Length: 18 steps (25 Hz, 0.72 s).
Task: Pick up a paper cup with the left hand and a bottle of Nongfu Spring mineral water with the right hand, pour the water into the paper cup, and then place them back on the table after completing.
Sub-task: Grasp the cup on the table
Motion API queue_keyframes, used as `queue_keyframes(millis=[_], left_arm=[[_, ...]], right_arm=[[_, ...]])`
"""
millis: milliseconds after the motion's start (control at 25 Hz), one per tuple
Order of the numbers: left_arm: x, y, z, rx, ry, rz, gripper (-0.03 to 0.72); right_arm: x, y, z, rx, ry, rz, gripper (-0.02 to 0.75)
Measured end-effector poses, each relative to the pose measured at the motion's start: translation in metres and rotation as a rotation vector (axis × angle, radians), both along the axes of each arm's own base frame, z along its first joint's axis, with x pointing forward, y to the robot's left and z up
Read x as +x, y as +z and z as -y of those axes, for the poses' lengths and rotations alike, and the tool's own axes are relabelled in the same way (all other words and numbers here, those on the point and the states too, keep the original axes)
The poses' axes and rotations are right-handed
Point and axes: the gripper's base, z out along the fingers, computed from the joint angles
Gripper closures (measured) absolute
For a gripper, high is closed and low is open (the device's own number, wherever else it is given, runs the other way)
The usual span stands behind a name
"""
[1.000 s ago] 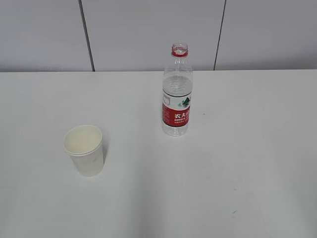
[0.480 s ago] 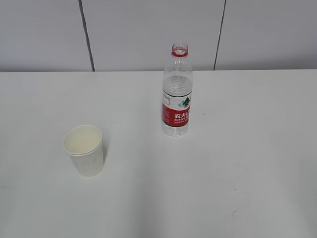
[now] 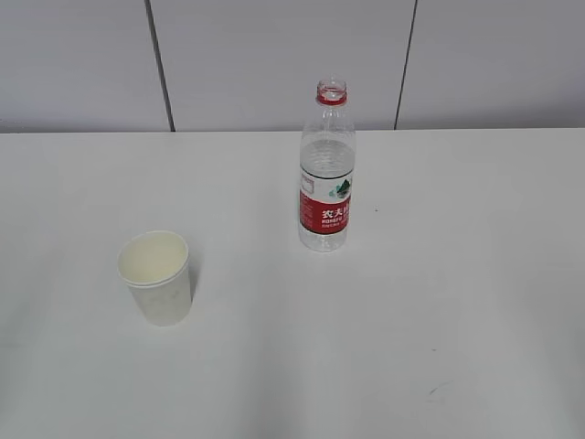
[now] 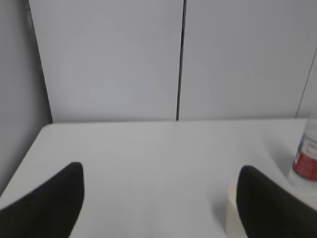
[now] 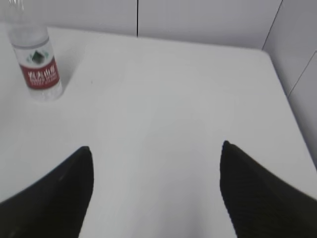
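Even, diffuse lighting; exterior view sharp, wrist views soft.
Paper cup (image 3: pixel 155 277) and bottle (image 3: pixel 326 170) cast faint shadows rightward (no glare); the black fingers (image 4: pixel 47 208) blur near the wrist cameras.

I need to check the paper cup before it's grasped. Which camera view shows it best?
The exterior view: the whole paper cup stands upright on the table, open mouth visible. The left wrist view catches only a blurred sliver beside one finger; the right wrist view doesn't show it.
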Motion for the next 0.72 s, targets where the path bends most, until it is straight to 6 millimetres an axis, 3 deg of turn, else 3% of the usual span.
queue_keyframes(millis=[240,720], left_arm=[[0.025,-0.004,0.004,0.004,-0.024,0.118,0.137],[0.09,-0.03,0.013,0.017,-0.059,0.034,0.169]], right_arm=[[0.012,0.001,0.0,-0.053,0.017,0.151,0.15],[0.036,-0.04,-0.001,-0.029,0.022,0.213,0.15]])
